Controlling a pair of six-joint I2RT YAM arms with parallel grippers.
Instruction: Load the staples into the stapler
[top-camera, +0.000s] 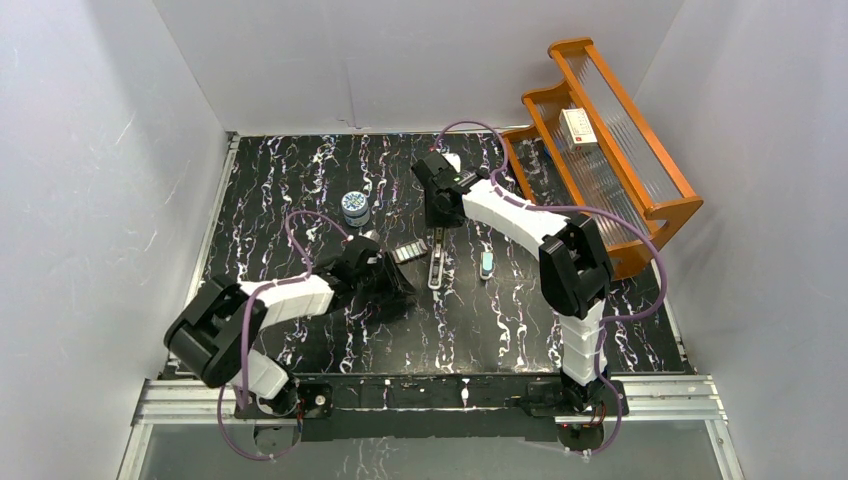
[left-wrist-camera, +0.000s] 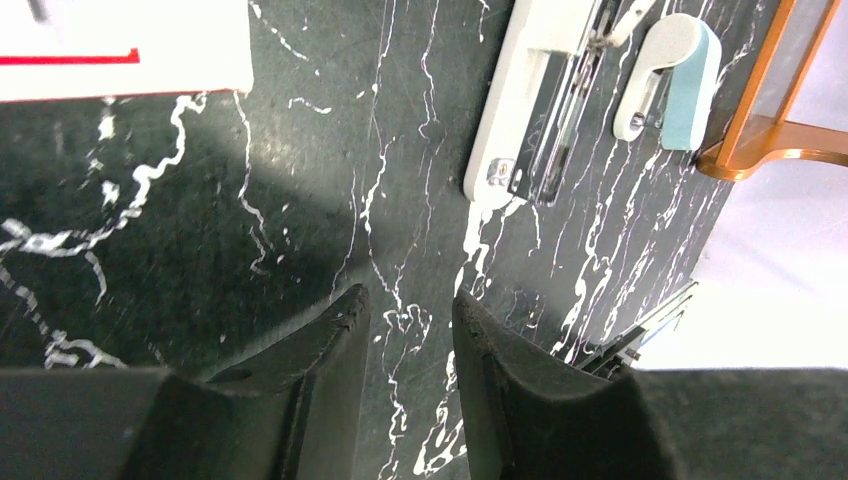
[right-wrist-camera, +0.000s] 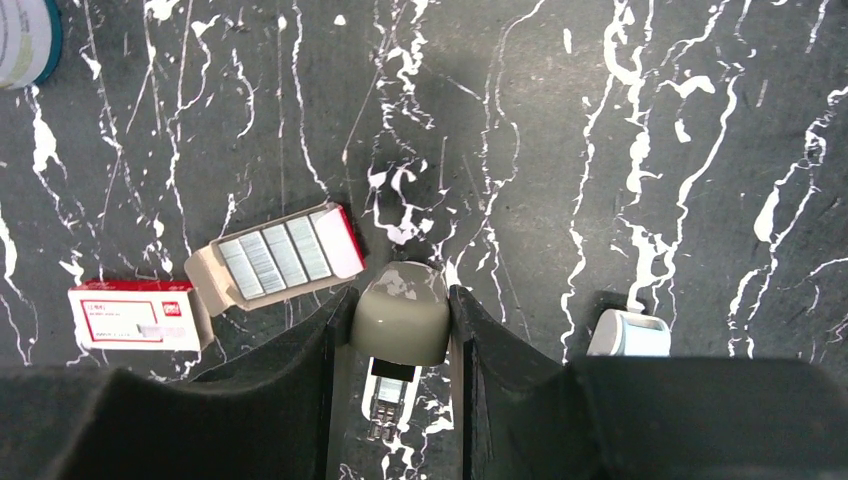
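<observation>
**Now the right hand squeezes the stapler**

Right now the right hand (right-wrist-camera: 402, 293) is clamped on the round end of the cream stapler (right-wrist-camera: 400, 322). Its two black fingers (right-wrist-camera: 320, 370) press on the stapler, one on each side. The stapler lies flat near the middle of the black bench (top-camera: 270, 180). Its long side runs from the far edge toward the near edge. The left wrist camera shows the shiny metal rail inside it, so the stapler lies open.

The staples (right-wrist-camera: 275, 257) are grey strips lying side by side in a small tray. The tray lies on the bench just beside the stapler, on its left. It is close to the stapler but not touching it. The red-and-white sleeve (right-wrist-camera: 135, 316) lies a bit further left, right next to the tray. I cannot tell if those two touch.

The left hand (left-wrist-camera: 408, 298) hangs over the bench, to the left of the staples. Its fingers are a little apart and hold nothing. Only bare bench shows in the gap between them.

A light blue stapler (top-camera: 487, 264) lies to the right of the cream one, with some bench between them. A round tin (top-camera: 355, 206) stands closer to the far edge, left of the middle. A wooden rack (top-camera: 672, 208) stands at the far right corner of the bench. A white box (top-camera: 578, 125) with a red mark sits on its top shelf.
</observation>
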